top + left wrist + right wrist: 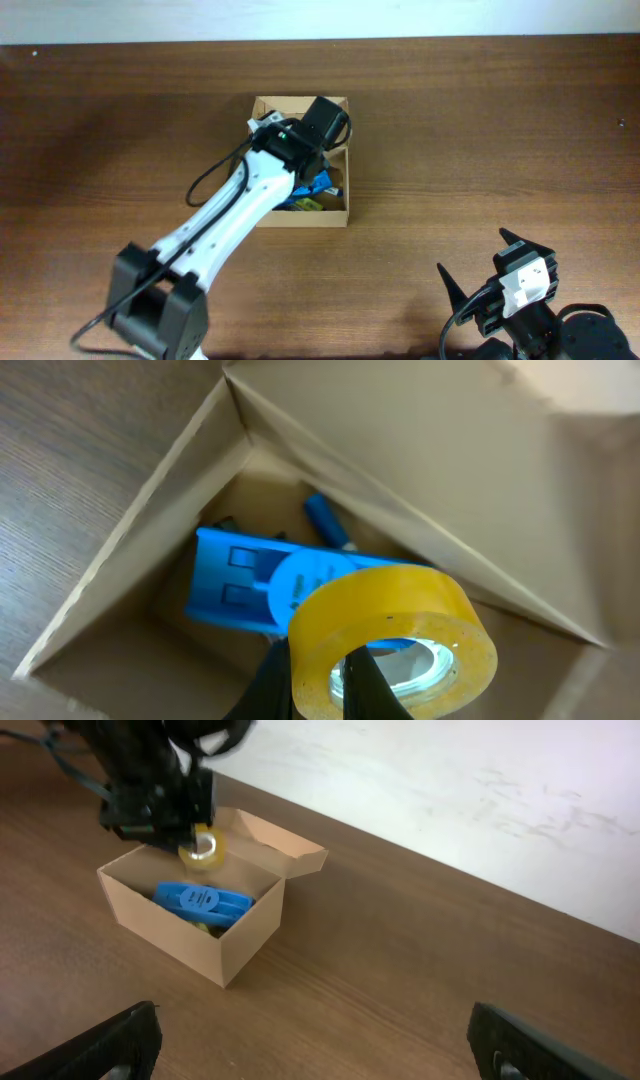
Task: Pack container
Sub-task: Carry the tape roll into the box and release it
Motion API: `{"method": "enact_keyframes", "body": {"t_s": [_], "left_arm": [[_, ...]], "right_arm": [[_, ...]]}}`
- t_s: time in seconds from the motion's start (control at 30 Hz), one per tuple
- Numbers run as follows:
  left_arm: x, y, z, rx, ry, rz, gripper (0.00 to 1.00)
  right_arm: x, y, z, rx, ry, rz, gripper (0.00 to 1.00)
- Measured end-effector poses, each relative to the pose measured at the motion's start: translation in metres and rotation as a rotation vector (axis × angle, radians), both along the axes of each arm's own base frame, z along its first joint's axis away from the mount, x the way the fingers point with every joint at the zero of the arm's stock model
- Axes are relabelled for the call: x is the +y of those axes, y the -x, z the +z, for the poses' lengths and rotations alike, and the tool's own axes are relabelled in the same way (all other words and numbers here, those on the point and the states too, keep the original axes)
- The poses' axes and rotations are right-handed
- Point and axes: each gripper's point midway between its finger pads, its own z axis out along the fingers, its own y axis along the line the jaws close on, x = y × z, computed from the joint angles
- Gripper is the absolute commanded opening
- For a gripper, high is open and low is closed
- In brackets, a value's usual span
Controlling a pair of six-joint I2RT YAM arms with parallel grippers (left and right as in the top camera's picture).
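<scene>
The container (pixel 300 219) is sitting on the brown wooden table (pixel 500 130), a little left of the middle and in the upper half of the overhead picture. In the right wrist picture it is lying in the upper left part. Its flap lid (pixel 290 845) is standing open and leaning outward from the far side of the box. The white left arm (pixel 240 205) is reaching from the lower left corner of the overhead picture up over the open box and is covering much of the inside. The left claw (pixel 315 680) is clenched on a yellow tape roll (pixel 400 610). It is pinching the wall of the roll, with one dark finger outside and the other inside the ring. The roll is hanging at the box opening, above a blue plastic piece (pixel 235 585) that is lying on the bottom of the box. A smaller blue stick-like thing (pixel 325 520) is showing behind that piece, near the inner corner; I cannot tell what it is. The right claw (pixel 312 1015) is staying at the lower right of the overhead picture, well apart from the box. It is released, its two black fingers are spreading wide, and it is holding nothing over the bare wood.
</scene>
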Motion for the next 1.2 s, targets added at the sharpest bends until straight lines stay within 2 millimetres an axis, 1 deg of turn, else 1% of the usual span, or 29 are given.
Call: {"method": "enact_keyframes", "body": {"t_s": [0.03, 0.2, 0.37, 0.5, 0.53, 0.6, 0.67, 0.77, 0.83, 0.9, 0.93, 1.0, 1.1, 1.2], "left_arm": [[0.001, -0.001, -0.007, 0.020, -0.004, -0.001, 0.03], [0.000, 0.001, -0.033, 0.097, -0.014, -0.016, 0.12], [-0.003, 0.003, -0.041, 0.125, -0.009, -0.026, 0.15], [-0.005, 0.005, -0.047, 0.143, -0.006, -0.034, 0.39], [-0.005, 0.005, -0.047, 0.146, -0.006, -0.036, 0.47], [-0.005, 0.005, -0.048, 0.148, -0.007, -0.038, 0.51], [-0.005, 0.005, -0.048, 0.148, -0.006, -0.038, 0.59], [-0.006, 0.005, -0.048, 0.149, -0.006, -0.042, 0.77], [-0.006, 0.005, -0.047, 0.147, -0.006, -0.042, 0.83], [-0.006, 0.005, -0.044, 0.140, -0.001, -0.041, 0.87], [-0.006, 0.005, -0.041, 0.132, 0.004, -0.041, 0.93], [-0.006, 0.004, -0.028, 0.105, 0.021, -0.044, 0.99], [-0.005, 0.006, 0.005, 0.039, 0.061, -0.045, 1.00], [0.001, 0.015, 0.042, -0.029, 0.102, -0.047, 1.00]], "right_arm": [[0.000, 0.000, 0.000, 0.000, 0.000, 0.000, 0.99], [0.000, 0.000, 0.000, 0.000, 0.000, 0.000, 0.99], [0.000, 0.000, 0.000, 0.000, 0.001, 0.000, 0.99], [0.000, 0.000, 0.000, 0.001, 0.000, 0.000, 0.99], [0.000, 0.000, 0.000, 0.000, -0.001, 0.000, 0.99], [0.000, 0.000, 0.000, 0.000, 0.000, 0.000, 0.99], [0.000, 0.000, 0.000, 0.000, 0.000, 0.000, 0.99], [0.000, 0.000, 0.000, 0.001, 0.000, 0.000, 0.99], [0.000, 0.000, 0.000, 0.000, 0.000, 0.000, 0.99], [0.000, 0.000, 0.000, 0.001, 0.000, 0.000, 0.99], [0.000, 0.000, 0.000, 0.000, 0.000, 0.000, 0.99], [0.000, 0.000, 0.000, 0.000, 0.000, 0.000, 0.99], [0.000, 0.000, 0.000, 0.000, 0.000, 0.000, 0.99], [0.000, 0.000, 0.000, 0.000, 0.000, 0.000, 0.99]]}}
